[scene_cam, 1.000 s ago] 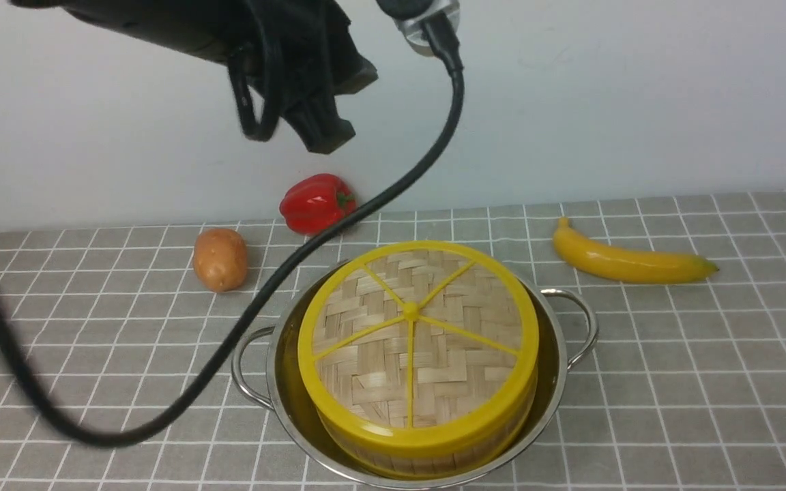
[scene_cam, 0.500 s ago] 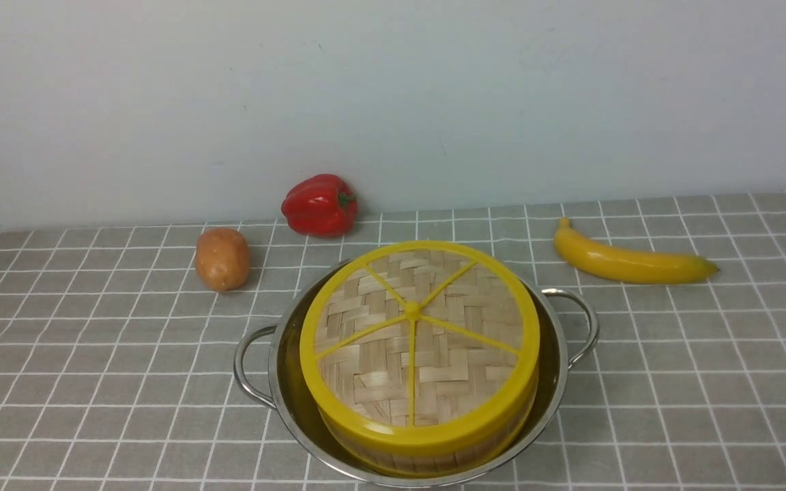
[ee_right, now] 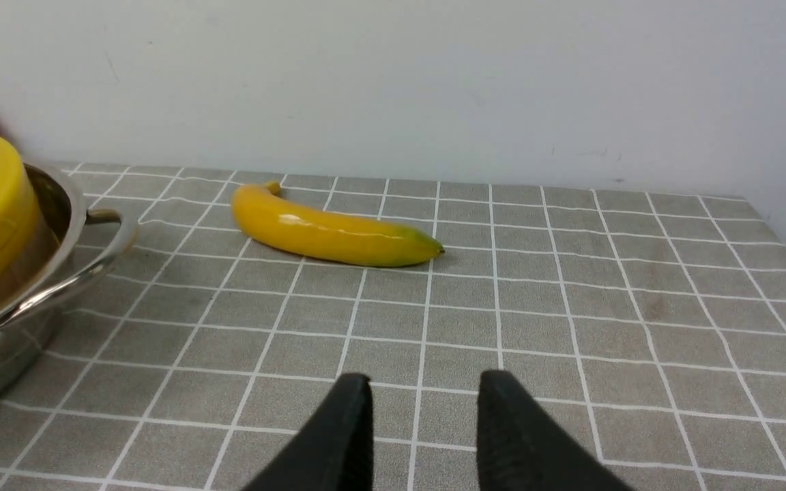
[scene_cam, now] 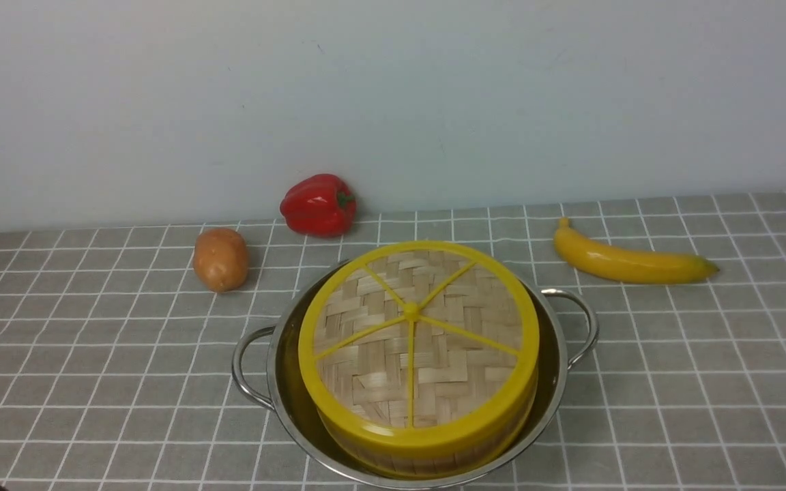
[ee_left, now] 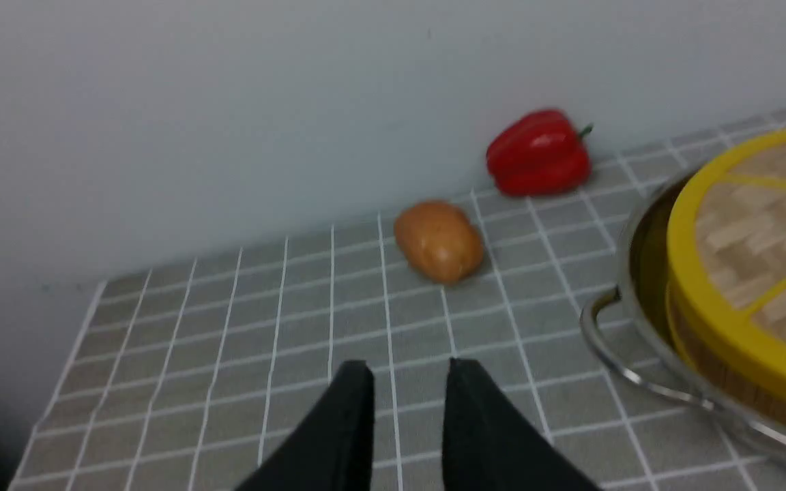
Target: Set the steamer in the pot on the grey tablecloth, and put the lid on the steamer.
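The steamer (scene_cam: pixel 427 447) is showing only a thin band of bamboo wall under the lid (scene_cam: pixel 418 342), so its contents are hidden, and the near rim of the pot (scene_cam: pixel 284 409) is running off the front view's lower edge. The pot is sitting on the grey tablecloth (scene_cam: pixel 673 382) toward the near edge of the table, roughly midway between its left and right edges, with the steamer nested inside and the lid lying flat on top, one yellow spoke pointing toward the near edge. The pot's two wire handles are sticking out to the left and right. A potato (scene_cam: pixel 220 259) and a red pepper (scene_cam: pixel 318 204) are resting toward the far left, the pepper close to the back wall; a banana (scene_cam: pixel 628 262) is lying toward the far right, its long axis running left to right. The left pincer (ee_left: pixel 403 382) and the right pincer (ee_right: pixel 424 392) are each hanging over bare cloth, fingers parted and gripping nothing; only their tips are showing in the wrist views.
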Robot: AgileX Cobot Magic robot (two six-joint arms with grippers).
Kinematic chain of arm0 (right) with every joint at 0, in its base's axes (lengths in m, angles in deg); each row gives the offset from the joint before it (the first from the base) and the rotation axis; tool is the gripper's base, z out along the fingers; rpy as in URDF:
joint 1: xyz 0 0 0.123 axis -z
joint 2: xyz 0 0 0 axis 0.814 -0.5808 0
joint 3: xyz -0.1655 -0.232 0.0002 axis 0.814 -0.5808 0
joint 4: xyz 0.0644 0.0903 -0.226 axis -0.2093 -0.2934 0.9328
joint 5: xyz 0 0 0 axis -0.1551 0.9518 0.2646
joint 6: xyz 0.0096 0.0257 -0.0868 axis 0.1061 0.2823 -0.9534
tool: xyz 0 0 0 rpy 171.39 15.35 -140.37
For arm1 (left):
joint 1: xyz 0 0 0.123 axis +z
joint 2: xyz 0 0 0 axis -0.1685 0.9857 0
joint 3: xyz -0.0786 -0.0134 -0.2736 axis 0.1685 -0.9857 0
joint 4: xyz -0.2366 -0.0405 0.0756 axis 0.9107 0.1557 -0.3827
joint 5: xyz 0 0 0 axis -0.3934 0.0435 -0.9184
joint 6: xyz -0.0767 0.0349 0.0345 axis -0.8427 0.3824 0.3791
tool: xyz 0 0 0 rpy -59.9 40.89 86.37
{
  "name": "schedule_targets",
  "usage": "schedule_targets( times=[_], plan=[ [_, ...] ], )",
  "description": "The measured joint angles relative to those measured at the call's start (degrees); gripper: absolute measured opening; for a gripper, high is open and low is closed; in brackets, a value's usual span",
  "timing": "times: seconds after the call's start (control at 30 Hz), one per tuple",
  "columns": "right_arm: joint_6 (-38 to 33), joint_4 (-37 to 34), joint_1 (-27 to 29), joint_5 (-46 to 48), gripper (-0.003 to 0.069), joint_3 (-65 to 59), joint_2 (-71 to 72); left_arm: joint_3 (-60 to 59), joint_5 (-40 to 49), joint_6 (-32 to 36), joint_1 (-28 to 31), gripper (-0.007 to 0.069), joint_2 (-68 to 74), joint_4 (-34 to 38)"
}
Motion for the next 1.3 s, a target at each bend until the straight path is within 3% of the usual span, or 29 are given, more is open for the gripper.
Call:
schedule_targets(
  times=[0.37,0.8,0.9,1.07,1.3],
  plan=[
    [0.0,0.0,0.0,0.0,0.0243,0.0,0.0,-15.34,-3.46,-2.34,0.48,0.0173,-16.58,-1.21],
    [0.0,0.0,0.0,-0.01,0.0243,0.0,0.0,-19.45,-3.05,-2.77,0.48,0.0191,-16.94,-2.8],
    [0.0,0.0,0.0,-0.01,0.0243,0.0,0.0,-19.45,-3.04,-5.85,0.42,0.0197,-17.32,-4.76],
    [0.0,0.0,0.0,-0.01,0.0243,0.0,0.0,-19.45,-3.1,-20.24,0.38,0.0202,-17.5,-15.04],
    [0.0,0.0,0.0,-0.01,0.0243,0.0,0.0,-19.45,-3.1,-23.04,-1.08,0.0213,-17.5,-17.14]
  ],
)
